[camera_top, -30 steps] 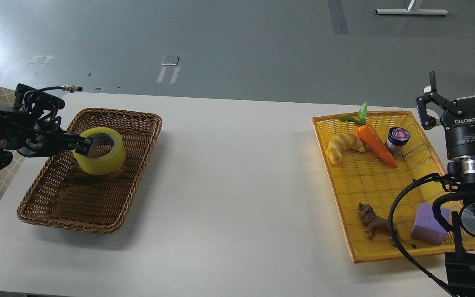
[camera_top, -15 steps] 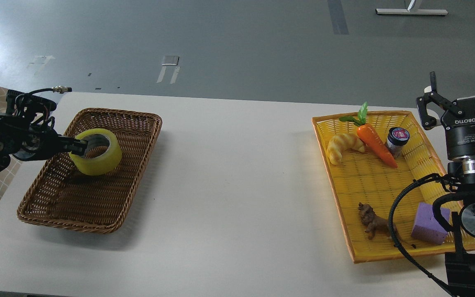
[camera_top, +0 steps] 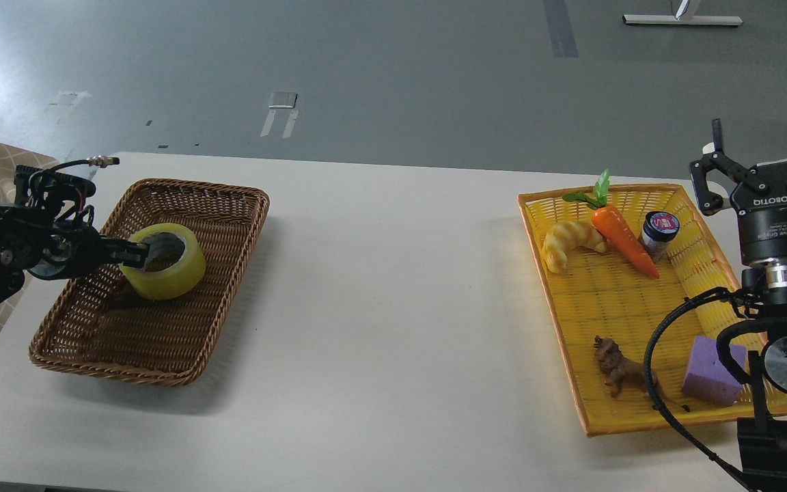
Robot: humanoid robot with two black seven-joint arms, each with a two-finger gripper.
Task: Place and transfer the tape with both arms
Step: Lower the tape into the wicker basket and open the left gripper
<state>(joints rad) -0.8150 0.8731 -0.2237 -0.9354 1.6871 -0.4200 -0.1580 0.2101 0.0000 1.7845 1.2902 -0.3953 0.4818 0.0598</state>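
Observation:
The yellow tape roll point(camera_top: 167, 268) with a grey inner core sits low in the brown wicker basket point(camera_top: 154, 355) at the left of the table. My left gripper point(camera_top: 135, 254) reaches in from the left and is shut on the roll's near wall, one finger inside the core. Whether the roll touches the basket floor I cannot tell. My right gripper point(camera_top: 769, 154) stands upright at the right edge, fingers spread open and empty, beside the yellow tray.
A yellow tray point(camera_top: 571, 355) at the right holds a croissant point(camera_top: 568, 242), a carrot point(camera_top: 622, 236), a small dark jar with a pink lid point(camera_top: 658, 232), a brown animal figure point(camera_top: 617, 369) and a purple block point(camera_top: 711, 372). White tabletop point(camera_top: 393, 307) lies between basket and tray.
My left gripper has lowered the tape roll into the wicker basket, moving slightly down. The right arm has not moved.

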